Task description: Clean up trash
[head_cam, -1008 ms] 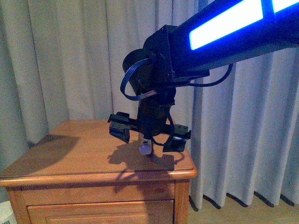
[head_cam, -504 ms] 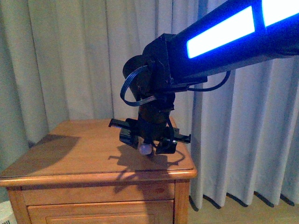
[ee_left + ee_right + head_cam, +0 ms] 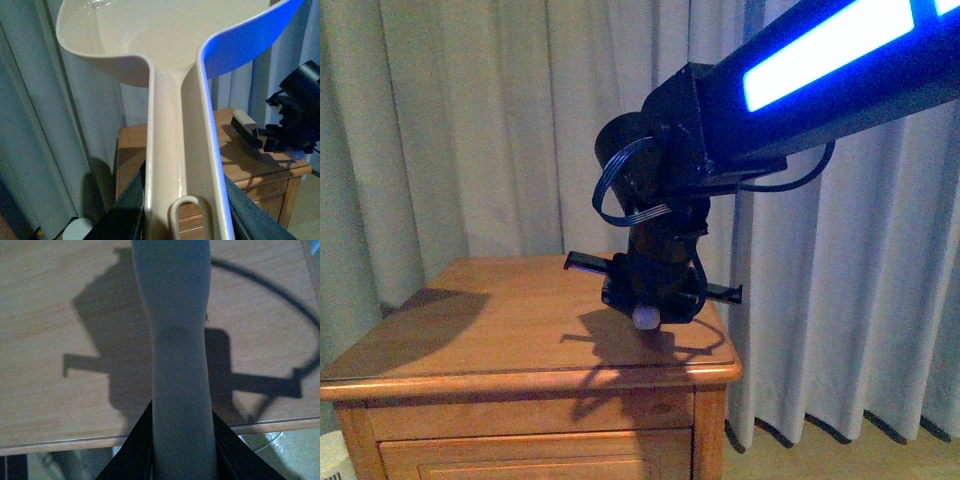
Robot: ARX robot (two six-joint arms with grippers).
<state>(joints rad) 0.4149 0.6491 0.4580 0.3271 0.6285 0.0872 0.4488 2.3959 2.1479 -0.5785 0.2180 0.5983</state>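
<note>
The right gripper (image 3: 651, 301) gripped a brush (image 3: 178, 340) by its handle low over the wooden nightstand (image 3: 470, 330), seemingly to sweep, while the left gripper (image 3: 182, 212) clasped the dustpan (image 3: 175, 30), raised nearby to catch.

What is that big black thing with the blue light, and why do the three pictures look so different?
That is a robot's right arm, reaching over a wooden nightstand. This robot has two arms, each ending in a gripper, a pinching hand. The front picture comes from a camera on its body. The other two come from cameras on its wrists, so they look along the grippers. The left gripper holds a pale dustpan by its handle. The right gripper pinches a grey handle above the nightstand's top; it may be a brush's, but I cannot tell.
</note>
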